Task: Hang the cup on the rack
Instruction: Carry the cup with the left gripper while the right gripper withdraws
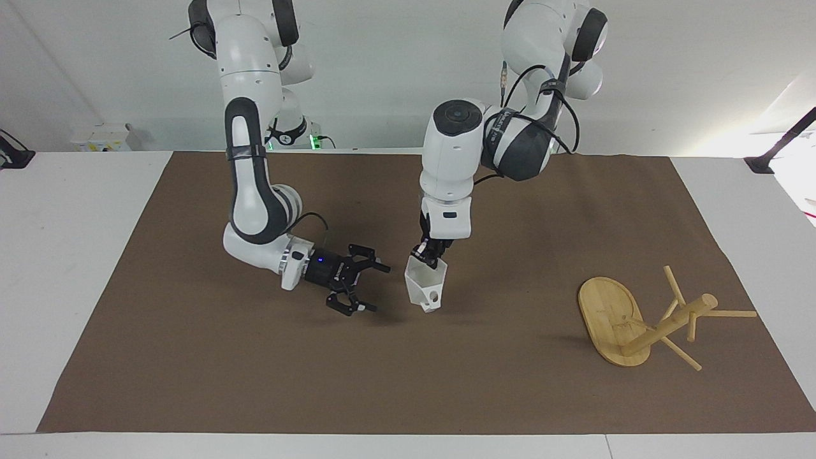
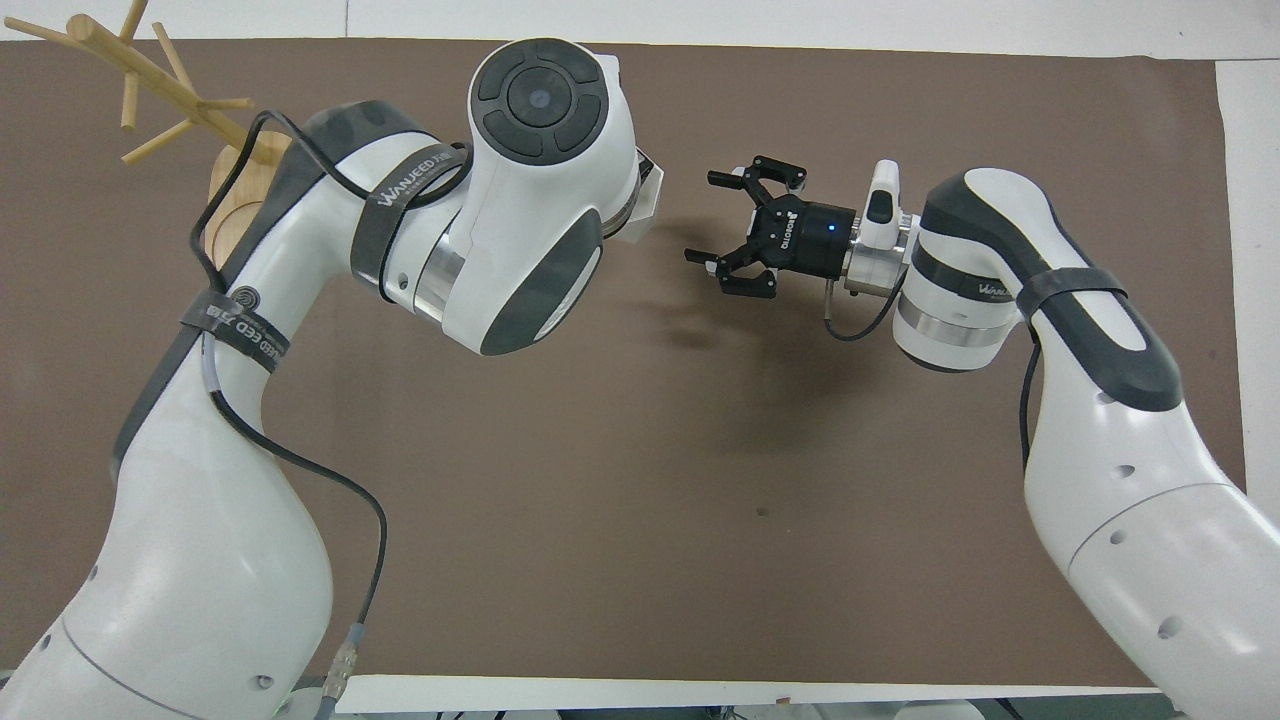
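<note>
Workcell surroundings as I see them from the remote station.

A plain white wall (image 1: pixel 395 76) backs the white rectangular table (image 1: pixel 76 255), which carries a large brown paper mat (image 1: pixel 255 382) over most of its top. A small white box with yellow markings (image 1: pixel 102 137) sits at the table's edge by the wall. Black clamp mounts (image 1: pixel 781 143) stand at both ends. Bright light washes one corner (image 1: pixel 800 102).
</note>
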{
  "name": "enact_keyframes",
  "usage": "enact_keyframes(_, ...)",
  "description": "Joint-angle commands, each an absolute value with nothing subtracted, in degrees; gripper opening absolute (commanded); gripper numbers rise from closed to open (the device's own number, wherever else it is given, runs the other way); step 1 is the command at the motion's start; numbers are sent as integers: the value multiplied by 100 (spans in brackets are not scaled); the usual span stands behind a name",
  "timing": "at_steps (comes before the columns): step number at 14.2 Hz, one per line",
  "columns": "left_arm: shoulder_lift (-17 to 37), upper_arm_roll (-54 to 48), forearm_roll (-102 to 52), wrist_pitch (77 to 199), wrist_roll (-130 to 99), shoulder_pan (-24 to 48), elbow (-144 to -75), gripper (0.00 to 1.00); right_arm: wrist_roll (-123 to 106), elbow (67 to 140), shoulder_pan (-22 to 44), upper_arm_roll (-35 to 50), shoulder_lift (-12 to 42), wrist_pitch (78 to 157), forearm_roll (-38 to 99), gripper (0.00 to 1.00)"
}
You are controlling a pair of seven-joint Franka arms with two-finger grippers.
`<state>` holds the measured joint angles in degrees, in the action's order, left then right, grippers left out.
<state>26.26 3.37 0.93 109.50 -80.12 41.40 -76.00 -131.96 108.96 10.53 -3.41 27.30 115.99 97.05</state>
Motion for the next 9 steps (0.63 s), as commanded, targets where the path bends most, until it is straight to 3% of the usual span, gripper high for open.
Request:
enact_keyframes(1, 1322, 360, 229, 11659, -7754, 3833, -9487, 0, -12878, 11039, 354, -290, 2566, 11417, 8749, 100)
enact_keyframes(3, 741, 343, 229, 12765, -7324, 3290, -10682, 0, -12063, 10952, 37, -308, 2479, 11417, 7679, 100)
enact_keyframes(6, 239, 334, 229, 14401, -6902, 2779, -11923, 0, -11359, 10540, -473, -316, 2242, 11173, 6158, 100)
enact_keyframes(9, -69, 325, 228, 15640, -6566, 2392, -12767, 0, -9210, 10328, -747, -325, 1410, 10741, 4138, 100)
